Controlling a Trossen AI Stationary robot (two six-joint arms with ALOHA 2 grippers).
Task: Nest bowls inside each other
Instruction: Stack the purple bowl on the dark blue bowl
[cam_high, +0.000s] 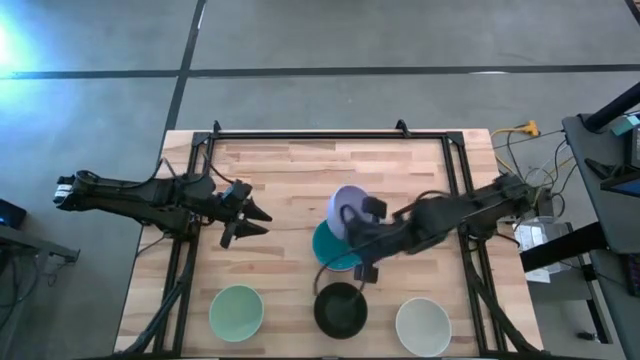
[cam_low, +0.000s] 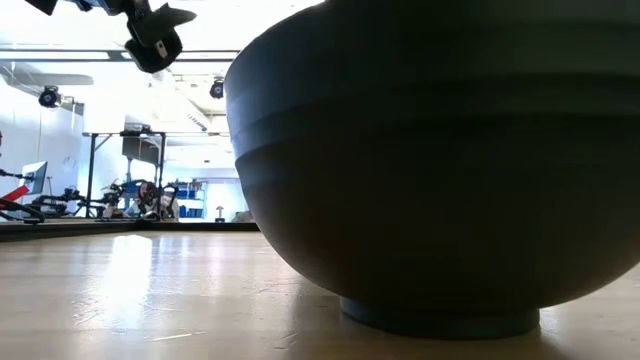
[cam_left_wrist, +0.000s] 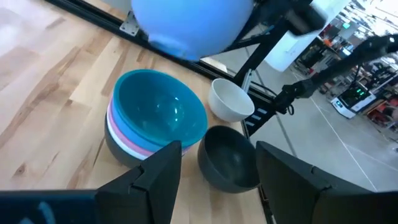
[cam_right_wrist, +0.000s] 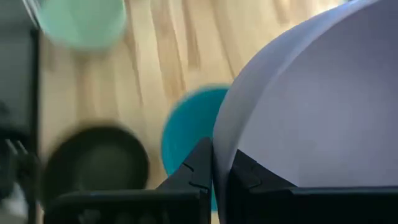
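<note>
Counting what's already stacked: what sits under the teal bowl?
The teal bowl tops a stack: beneath it show a pink rim, a white rim, and a dark bowl at the bottom. Their insides are covered, so any further bowls nested between cannot be seen.

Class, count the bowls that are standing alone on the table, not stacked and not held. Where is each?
3. All along the table's near edge in the high view: a pale green bowl at left, a black bowl in the middle, a white bowl at right. None seems hidden.
</note>
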